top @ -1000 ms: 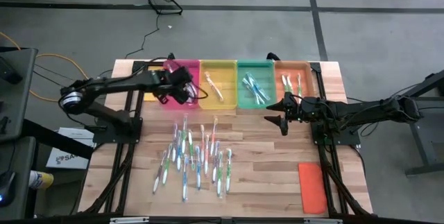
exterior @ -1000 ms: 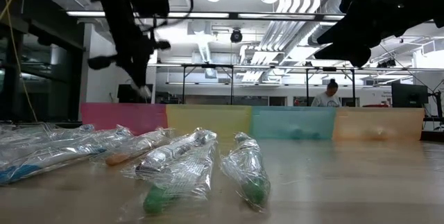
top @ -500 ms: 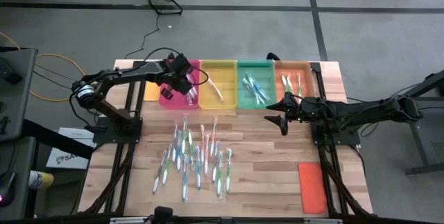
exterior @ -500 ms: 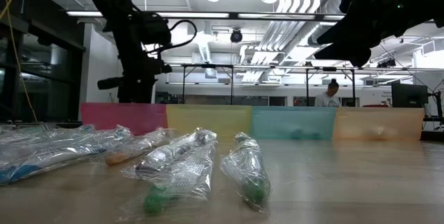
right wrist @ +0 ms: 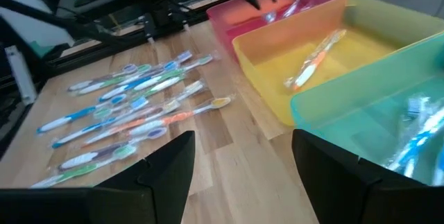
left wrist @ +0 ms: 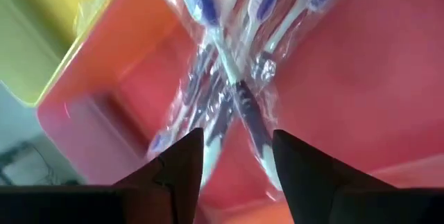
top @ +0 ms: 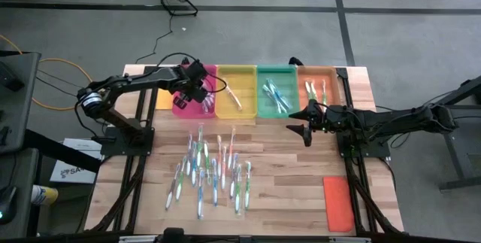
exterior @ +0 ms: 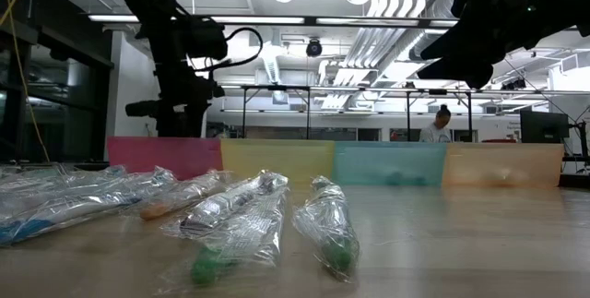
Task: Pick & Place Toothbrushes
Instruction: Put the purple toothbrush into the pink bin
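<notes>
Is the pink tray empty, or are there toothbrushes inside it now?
Not empty. Wrapped toothbrushes lie crossed on the floor of the pink tray, just beyond the left hand.

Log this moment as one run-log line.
left claw: open over pink plastic tray, wrapped toothbrushes inside | right claw: open, empty, waiting before teal tray

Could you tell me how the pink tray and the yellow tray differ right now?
The pink tray has the left gripper hovering over it, fingers apart; the yellow tray has no gripper above it. The pink tray holds wrapped toothbrushes lying crossed over one another; the yellow tray holds a single orange-handled toothbrush. The pink tray sits to the yellow tray's left. Both are open rectangular trays side by side along the table's far edge.
</notes>
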You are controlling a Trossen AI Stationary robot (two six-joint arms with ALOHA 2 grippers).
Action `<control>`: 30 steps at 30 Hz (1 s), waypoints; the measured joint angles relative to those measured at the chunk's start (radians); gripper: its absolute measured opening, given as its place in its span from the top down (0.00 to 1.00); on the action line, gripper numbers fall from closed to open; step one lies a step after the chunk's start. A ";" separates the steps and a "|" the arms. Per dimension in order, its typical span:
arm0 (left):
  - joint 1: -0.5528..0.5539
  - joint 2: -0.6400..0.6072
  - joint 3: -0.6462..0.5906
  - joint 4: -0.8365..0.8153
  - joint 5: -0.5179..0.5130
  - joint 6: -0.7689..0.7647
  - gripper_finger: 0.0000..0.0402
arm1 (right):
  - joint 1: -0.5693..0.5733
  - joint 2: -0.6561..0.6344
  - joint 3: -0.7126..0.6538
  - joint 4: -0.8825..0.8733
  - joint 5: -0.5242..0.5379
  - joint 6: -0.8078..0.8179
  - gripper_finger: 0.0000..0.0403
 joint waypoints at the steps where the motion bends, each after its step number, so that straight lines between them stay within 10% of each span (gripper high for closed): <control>1: -0.014 -0.002 0.008 -0.021 -0.004 -0.022 0.59 | 0.000 0.000 0.000 0.000 0.009 0.000 0.42; 14: -0.232 -0.122 0.030 -0.232 0.088 -0.221 0.97 | 0.000 0.000 0.000 0.000 0.056 -0.003 0.42; 30: -0.633 -0.130 0.030 -0.420 0.178 -1.151 1.00 | 0.000 0.000 0.000 0.000 0.024 0.017 0.42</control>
